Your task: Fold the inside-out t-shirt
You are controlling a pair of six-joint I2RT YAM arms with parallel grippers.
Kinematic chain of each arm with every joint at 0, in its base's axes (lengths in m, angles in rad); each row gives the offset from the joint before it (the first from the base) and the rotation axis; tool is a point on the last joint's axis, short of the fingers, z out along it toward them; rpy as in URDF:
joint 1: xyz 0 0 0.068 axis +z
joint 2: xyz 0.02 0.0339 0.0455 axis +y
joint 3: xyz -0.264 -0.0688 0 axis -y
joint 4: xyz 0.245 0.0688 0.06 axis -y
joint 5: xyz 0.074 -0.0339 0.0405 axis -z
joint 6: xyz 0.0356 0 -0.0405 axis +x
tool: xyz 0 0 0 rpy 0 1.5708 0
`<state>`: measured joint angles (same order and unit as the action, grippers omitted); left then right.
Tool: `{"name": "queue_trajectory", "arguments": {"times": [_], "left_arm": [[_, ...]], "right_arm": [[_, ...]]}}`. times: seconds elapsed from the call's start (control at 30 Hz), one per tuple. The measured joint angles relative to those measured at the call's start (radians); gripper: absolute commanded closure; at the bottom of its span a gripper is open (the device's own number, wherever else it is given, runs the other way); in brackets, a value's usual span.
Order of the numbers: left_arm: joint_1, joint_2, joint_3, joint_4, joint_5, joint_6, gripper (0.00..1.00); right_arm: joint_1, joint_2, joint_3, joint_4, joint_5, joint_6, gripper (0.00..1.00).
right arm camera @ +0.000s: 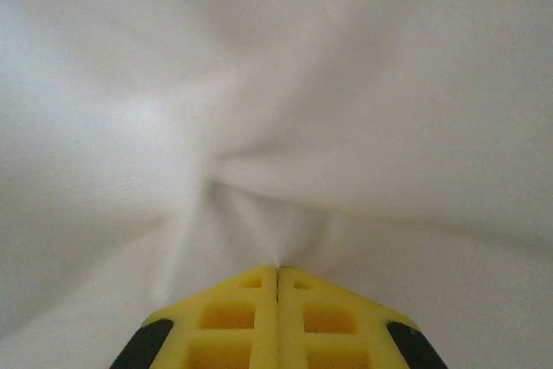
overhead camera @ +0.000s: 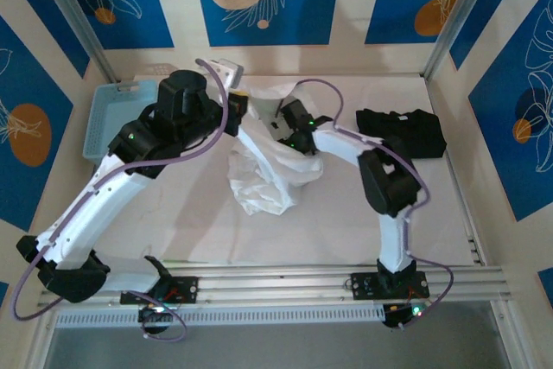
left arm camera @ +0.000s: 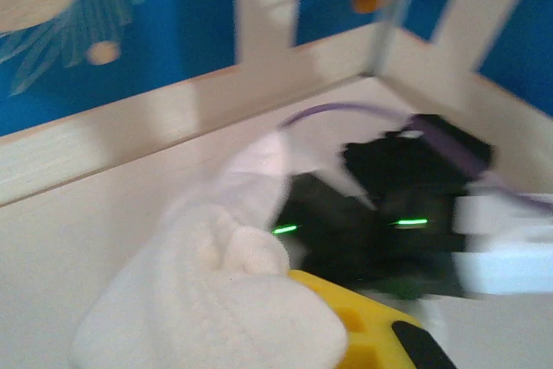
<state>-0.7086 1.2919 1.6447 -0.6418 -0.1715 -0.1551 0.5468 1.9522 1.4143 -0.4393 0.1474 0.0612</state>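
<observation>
in the top view, a light blue basket [overhead camera: 108,118] sits at the upper left of the bench [overhead camera: 173,231], against the wall. just right of it the left arm [overhead camera: 130,162] reaches up toward the top middle of the picture. the left end effector [overhead camera: 233,84] is there, raised, with its fingers pressed together on a bunch of the white inside-out t-shirt [overhead camera: 263,174]. in the blurry left wrist view, that white cloth [left arm camera: 207,300] is heaped in the lower left over a yellow finger [left arm camera: 346,326], and the dark wrist of the other arm [left arm camera: 380,222] with two green lights is in the middle right.

the shirt hangs down from the left end effector in a crumpled lump to the middle of the bench, between the two arms. just right of its top part, the right end effector [overhead camera: 281,123] is also in the cloth. in the right wrist view its two yellow fingers [right arm camera: 242,317] are pressed tight together at the bottom middle, pinching a fold of the shirt [right arm camera: 276,110], and wrinkles run out from the pinch.

further right in the top view, a black folded garment [overhead camera: 402,131] lies flat on the bench, apart from the shirt.
</observation>
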Motion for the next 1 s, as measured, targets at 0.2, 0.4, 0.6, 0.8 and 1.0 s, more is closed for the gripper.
{"name": "queue_trajectory", "arguments": {"times": [0.2,0.4,0.6,0.8,1.0], "left_arm": [[0.127,-0.085,-0.244,0.06,-0.054,-0.03,1.0],[0.13,-0.088,-0.396,0.15,0.025,-0.056,1.0],[0.131,-0.048,-0.428,0.229,0.087,-0.076,1.0],[0.16,-0.023,-0.446,0.255,0.029,-0.079,1.0],[0.172,-0.025,-0.554,0.312,0.02,-0.091,1.0]], "right_arm": [[-0.033,-0.314,-0.172,0.136,-0.229,0.067,1.0],[-0.027,-0.375,-0.196,0.274,-0.404,0.152,1.0],[-0.005,-0.368,-0.198,0.358,-0.512,0.212,1.0],[-0.032,-0.393,-0.222,0.405,-0.565,0.243,1.0],[-0.097,-0.459,-0.248,0.477,-0.587,0.306,1.0]]}}
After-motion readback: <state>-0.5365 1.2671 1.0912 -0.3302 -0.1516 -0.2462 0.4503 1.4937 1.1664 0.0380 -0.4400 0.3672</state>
